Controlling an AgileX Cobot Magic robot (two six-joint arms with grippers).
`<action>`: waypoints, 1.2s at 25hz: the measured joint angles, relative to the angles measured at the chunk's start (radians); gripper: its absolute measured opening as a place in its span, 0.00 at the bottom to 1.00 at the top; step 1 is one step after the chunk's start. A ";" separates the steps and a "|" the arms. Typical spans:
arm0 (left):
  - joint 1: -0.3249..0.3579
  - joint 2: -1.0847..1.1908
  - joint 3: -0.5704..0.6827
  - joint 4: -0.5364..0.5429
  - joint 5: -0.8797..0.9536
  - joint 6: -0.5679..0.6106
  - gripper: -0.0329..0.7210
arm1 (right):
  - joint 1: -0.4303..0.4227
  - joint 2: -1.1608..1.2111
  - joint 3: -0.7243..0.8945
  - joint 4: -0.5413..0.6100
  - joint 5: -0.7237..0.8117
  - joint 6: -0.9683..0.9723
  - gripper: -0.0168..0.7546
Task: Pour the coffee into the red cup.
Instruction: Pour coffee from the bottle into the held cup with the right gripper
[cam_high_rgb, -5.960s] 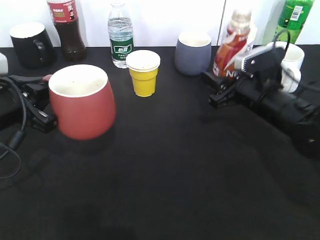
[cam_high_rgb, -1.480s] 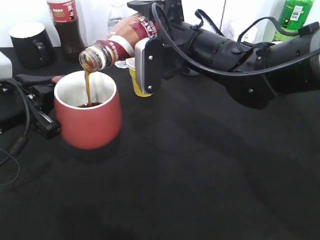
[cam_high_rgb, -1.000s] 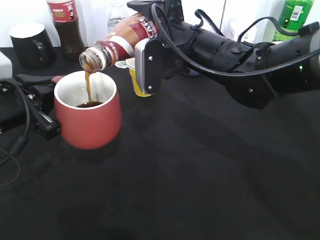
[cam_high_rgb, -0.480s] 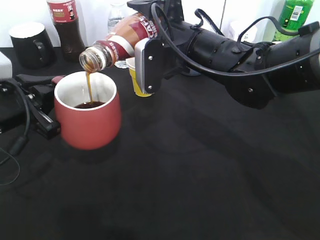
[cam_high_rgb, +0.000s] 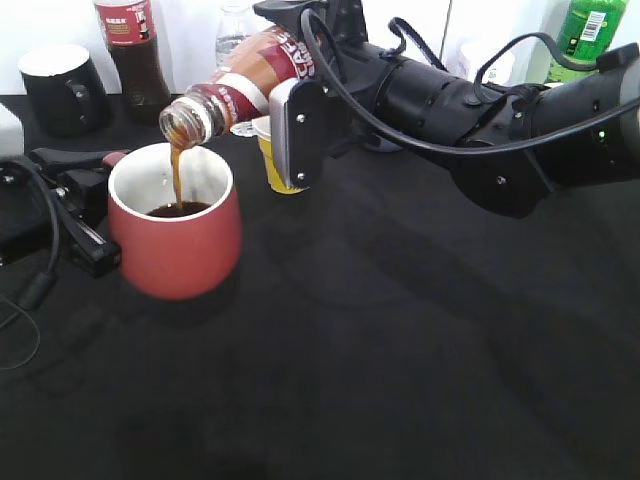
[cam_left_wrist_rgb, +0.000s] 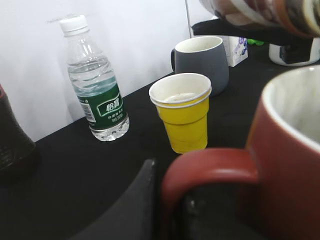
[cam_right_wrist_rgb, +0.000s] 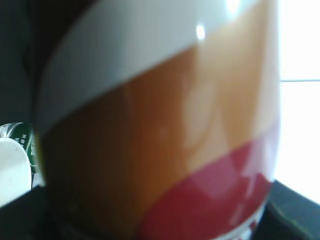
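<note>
Pouring underway, exterior view: right pincer (cam_high_rgb: 285, 100) clamped on coffee (cam_high_rgb: 240, 85), long axis tilted, mouth down-left, directly above red cup (cam_high_rgb: 177, 222) held above worktop (cam_high_rgb: 400, 350); stream fell inside rim. Left wrist view: left pincer (cam_left_wrist_rgb: 165, 210) gripped cup handle. Right wrist view: bottle wrap filled frame, held close.

Bright, even indoor light. The white far wall (cam_high_rgb: 300, 20) is washed out, while the black desk (cam_high_rgb: 380, 360) swallows detail and shows only faint soft shadows. In the right wrist view the coffee bottle (cam_right_wrist_rgb: 160, 130) fills the frame, badly blurred, with small glare spots. The near red cup (cam_left_wrist_rgb: 280, 165) is soft too.
</note>
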 joint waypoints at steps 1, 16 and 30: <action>0.000 0.000 0.000 0.000 0.000 0.000 0.13 | 0.000 0.000 0.000 0.000 0.000 0.000 0.71; 0.000 0.000 0.000 0.000 0.000 0.000 0.14 | 0.000 0.000 0.000 0.000 0.000 -0.007 0.71; 0.000 0.000 0.000 0.000 0.002 0.000 0.14 | 0.000 0.000 0.000 -0.003 0.000 -0.049 0.71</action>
